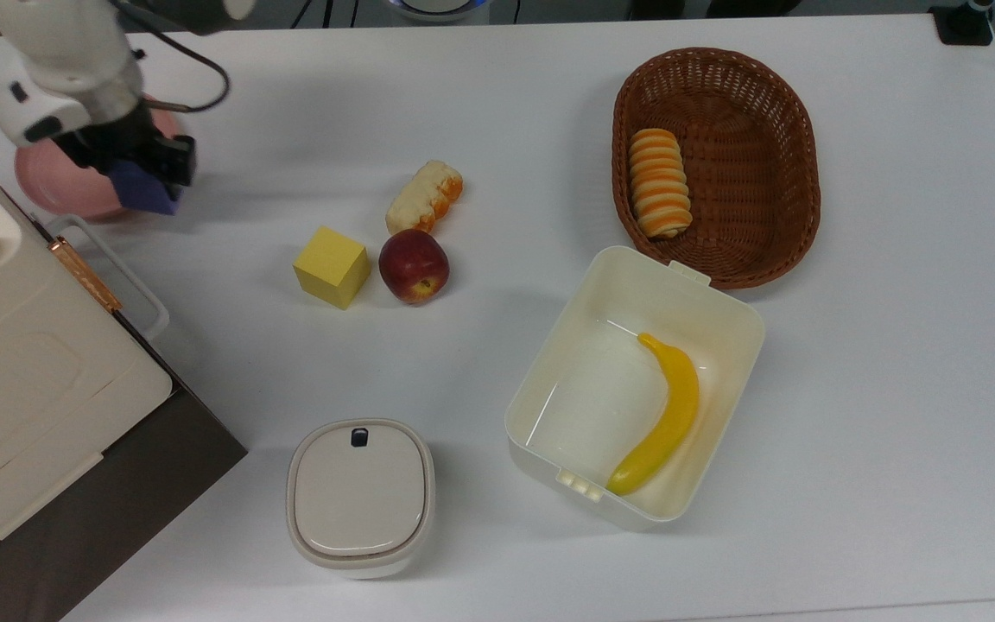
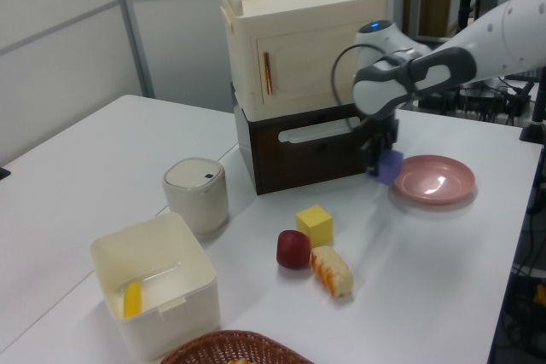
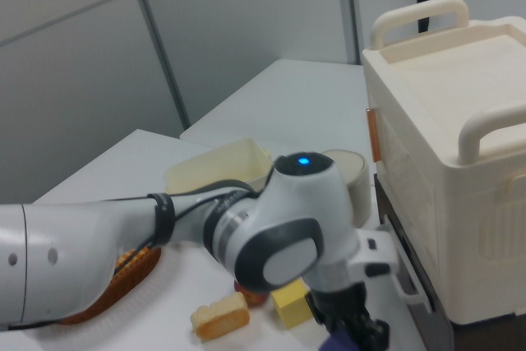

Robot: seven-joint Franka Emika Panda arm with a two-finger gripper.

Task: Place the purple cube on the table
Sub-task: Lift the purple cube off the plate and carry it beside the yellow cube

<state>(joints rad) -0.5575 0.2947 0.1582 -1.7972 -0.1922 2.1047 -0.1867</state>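
Note:
The purple cube (image 1: 148, 195) hangs between the dark fingers of my gripper (image 1: 140, 175), which is shut on it. In the top view the cube is just right of the pink plate (image 1: 47, 185), over the white table (image 1: 497, 112). The left view shows the cube (image 2: 390, 165) lifted off the surface in my gripper (image 2: 380, 159), left of the bare plate (image 2: 433, 179) and in front of the dark drawer unit (image 2: 311, 147). In the right view my gripper (image 3: 353, 330) points down at the bottom edge, with a sliver of the cube (image 3: 332, 345) under it.
A yellow cube (image 1: 332, 266), an apple (image 1: 414, 265) and a bread roll (image 1: 424, 196) lie mid-table. The brown basket (image 1: 765, 250) holds a striped pastry. An open white box (image 1: 722, 302) holds a banana (image 1: 662, 419). A lidded pot (image 1: 360, 496) and a cream cabinet (image 1: 22, 371) stand nearby.

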